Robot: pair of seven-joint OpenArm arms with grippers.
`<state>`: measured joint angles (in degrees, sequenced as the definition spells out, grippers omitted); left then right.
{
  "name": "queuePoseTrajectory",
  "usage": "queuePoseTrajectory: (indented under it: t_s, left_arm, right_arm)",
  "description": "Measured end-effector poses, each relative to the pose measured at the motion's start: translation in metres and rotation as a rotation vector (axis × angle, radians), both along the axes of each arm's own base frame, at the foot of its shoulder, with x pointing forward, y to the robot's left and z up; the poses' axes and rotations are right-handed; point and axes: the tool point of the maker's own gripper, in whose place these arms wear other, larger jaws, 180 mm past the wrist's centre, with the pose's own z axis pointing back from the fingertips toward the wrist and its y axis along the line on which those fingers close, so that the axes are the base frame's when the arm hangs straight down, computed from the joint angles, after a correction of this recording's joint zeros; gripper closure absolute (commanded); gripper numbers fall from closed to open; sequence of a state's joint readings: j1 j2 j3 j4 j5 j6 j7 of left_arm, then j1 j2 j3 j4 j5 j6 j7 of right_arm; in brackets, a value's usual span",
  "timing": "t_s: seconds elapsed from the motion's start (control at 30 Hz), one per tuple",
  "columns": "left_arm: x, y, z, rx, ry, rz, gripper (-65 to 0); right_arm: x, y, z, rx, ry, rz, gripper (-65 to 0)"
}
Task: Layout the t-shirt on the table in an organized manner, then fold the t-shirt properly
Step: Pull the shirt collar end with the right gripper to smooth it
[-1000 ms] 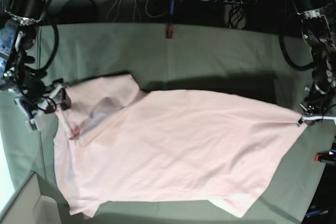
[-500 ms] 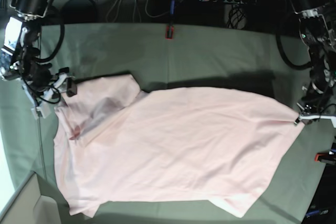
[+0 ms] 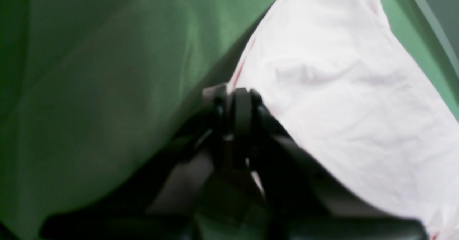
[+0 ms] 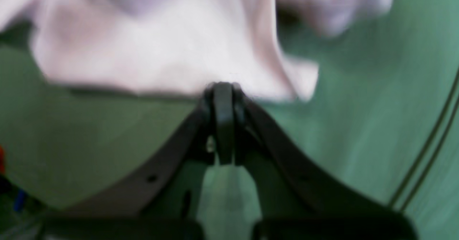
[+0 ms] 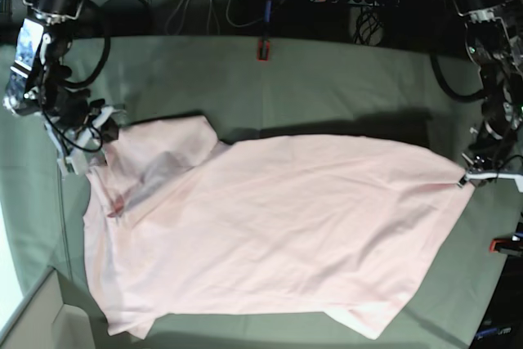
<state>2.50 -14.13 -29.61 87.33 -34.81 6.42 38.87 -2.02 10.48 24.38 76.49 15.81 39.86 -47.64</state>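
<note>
While the t-shirt (image 5: 270, 226) lies spread across the table (image 5: 343, 79), you have both grippers pinched shut at its edges.

Your left gripper (image 5: 466, 179) sits at the shirt's far corner on the base view's right, jaws closed on the cloth there; its wrist view shows the black fingertips (image 3: 241, 100) pressed together right at the pale pink edge. Your right gripper (image 5: 105, 130) is at the bunched end on the base view's left, jaws brought together; in its blurred wrist view the tips meet at the fabric's edge, and you cannot tell for certain whether cloth is caught between them. Pink fabric is mostly flat, creased, with a folded-over flap and sleeve near the right gripper. A red clamp (image 5: 262, 49) marks the table's far edge.
</note>
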Motion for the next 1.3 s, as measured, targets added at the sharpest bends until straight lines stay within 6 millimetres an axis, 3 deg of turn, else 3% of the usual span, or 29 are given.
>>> queuePoseTrajectory:
  t_s: [0.13,0.27,0.37,0.43,0.63,0.73,0.97,1.07,1.3]
  left_arm:
    - [-0.008,-0.001,-0.006,-0.003,0.020,-0.002,-0.1]
    - [-0.011,0.000,-0.009,0.001,0.028,0.000,-0.1]
    - [-0.011,0.000,-0.009,0.001,0.028,0.000,-0.1]
    - [-0.011,0.000,-0.009,0.002,0.028,0.000,-0.1]
    - [-0.010,0.001,-0.007,0.003,0.024,0.001,-0.1]
    - [-0.011,0.000,-0.007,0.003,0.024,0.000,-0.1]
    - [-0.011,0.001,-0.007,0.003,0.024,0.001,-0.1]
    - [-0.011,0.001,-0.007,0.003,0.025,0.001,-0.1]
    - [-0.011,0.001,-0.009,0.001,0.028,0.003,-0.1]
  right_arm:
    - [-0.017,-0.006,0.004,-0.044,0.007,0.016,0.0]
    - [-0.015,-0.007,0.032,-0.094,-0.076,0.040,0.0]
    - [-0.009,-0.006,0.042,-0.100,-0.109,0.047,-1.2]
    - [-0.009,-0.008,0.038,-0.101,-0.098,0.045,-6.9]
    - [0.010,-0.028,0.020,-0.073,-0.040,0.006,-34.7]
    - [0.019,-0.035,0.015,-0.052,-0.027,-0.014,-40.7]
    - [0.020,-0.034,-0.002,-0.008,0.025,-0.038,-40.1]
    - [0.019,-0.032,-0.005,-0.002,0.031,-0.036,-36.6]
    - [0.018,-0.011,-0.011,0.041,0.034,-0.030,-12.3]
